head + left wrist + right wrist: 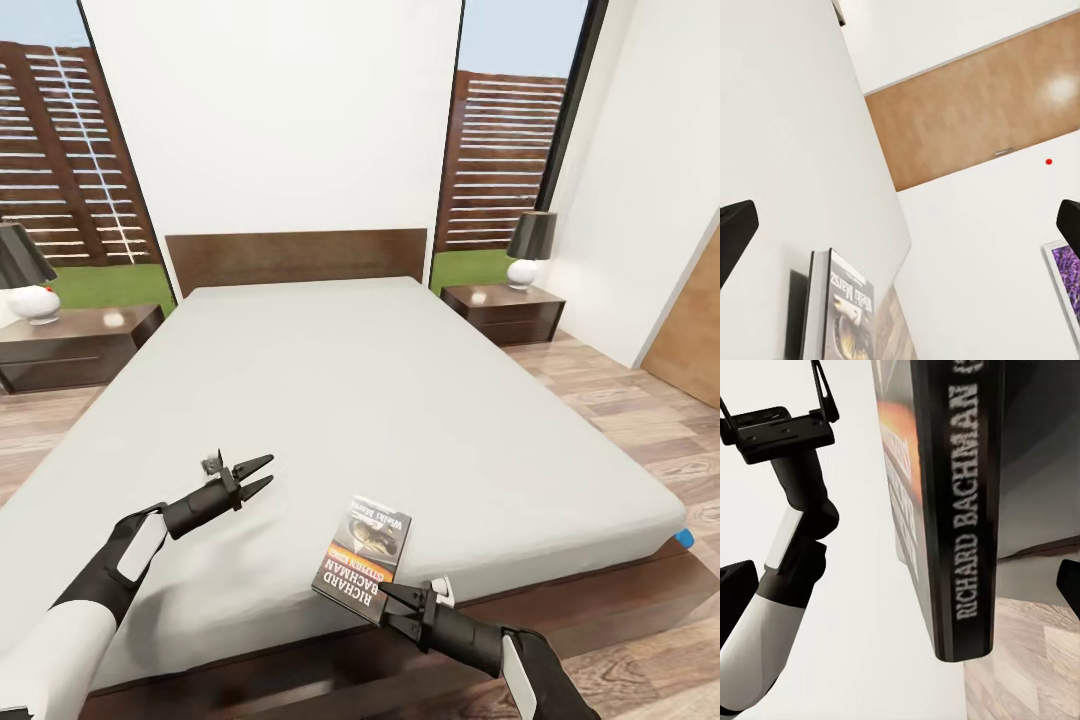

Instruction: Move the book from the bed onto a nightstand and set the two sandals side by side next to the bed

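Right wrist view: book [960, 510] spine reads "RICHARD BACHMAN" in white.

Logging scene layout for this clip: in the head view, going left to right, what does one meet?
Left lamp → left nightstand → left gripper → book → right gripper → right nightstand → right lamp → blue sandal tip at the bed's corner.
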`<state>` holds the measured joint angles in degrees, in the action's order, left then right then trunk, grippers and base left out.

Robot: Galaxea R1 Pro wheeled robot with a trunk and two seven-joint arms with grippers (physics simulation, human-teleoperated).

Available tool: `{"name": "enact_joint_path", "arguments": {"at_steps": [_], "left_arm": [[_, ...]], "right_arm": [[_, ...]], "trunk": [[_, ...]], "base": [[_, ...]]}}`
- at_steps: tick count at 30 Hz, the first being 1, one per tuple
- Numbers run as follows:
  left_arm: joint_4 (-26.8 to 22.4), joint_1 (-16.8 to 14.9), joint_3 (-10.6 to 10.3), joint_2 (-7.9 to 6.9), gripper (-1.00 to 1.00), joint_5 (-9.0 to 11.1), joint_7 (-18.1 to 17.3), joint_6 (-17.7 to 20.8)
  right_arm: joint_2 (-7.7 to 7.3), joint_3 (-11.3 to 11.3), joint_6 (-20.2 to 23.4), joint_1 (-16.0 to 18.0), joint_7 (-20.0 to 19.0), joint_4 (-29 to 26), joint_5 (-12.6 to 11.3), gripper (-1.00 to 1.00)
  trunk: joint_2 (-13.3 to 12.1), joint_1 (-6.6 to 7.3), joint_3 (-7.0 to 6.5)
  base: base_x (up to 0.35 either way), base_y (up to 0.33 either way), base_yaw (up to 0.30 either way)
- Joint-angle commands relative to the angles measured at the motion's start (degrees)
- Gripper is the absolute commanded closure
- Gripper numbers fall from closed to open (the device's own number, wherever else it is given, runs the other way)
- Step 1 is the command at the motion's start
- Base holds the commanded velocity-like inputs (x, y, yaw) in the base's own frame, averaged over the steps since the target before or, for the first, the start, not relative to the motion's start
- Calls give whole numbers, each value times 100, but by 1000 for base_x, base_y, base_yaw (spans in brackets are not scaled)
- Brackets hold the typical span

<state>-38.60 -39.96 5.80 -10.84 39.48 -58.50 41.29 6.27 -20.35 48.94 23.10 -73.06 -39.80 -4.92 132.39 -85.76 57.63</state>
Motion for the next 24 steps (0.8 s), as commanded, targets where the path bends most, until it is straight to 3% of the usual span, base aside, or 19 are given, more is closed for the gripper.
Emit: {"name": "enact_joint_path", "arguments": {"at_steps": [1, 16, 24], "left_arm": [[2, -3, 0, -1, -100, 25, -4, 37], [2, -3, 0, 2, -100, 24, -4, 37], [2, -3, 0, 3, -100, 22, -4, 37]], "right_arm": [[5, -21, 37, 3, -15, -1, 8, -100], [5, -21, 39, 5, -15, -1, 8, -100], [5, -21, 39, 4, -15, -1, 8, -100]], "trunk": [[2, 1, 5], [2, 1, 4], [2, 1, 4]], "base": [[0, 0, 0], [0, 0, 0], [0, 0, 136]]}}
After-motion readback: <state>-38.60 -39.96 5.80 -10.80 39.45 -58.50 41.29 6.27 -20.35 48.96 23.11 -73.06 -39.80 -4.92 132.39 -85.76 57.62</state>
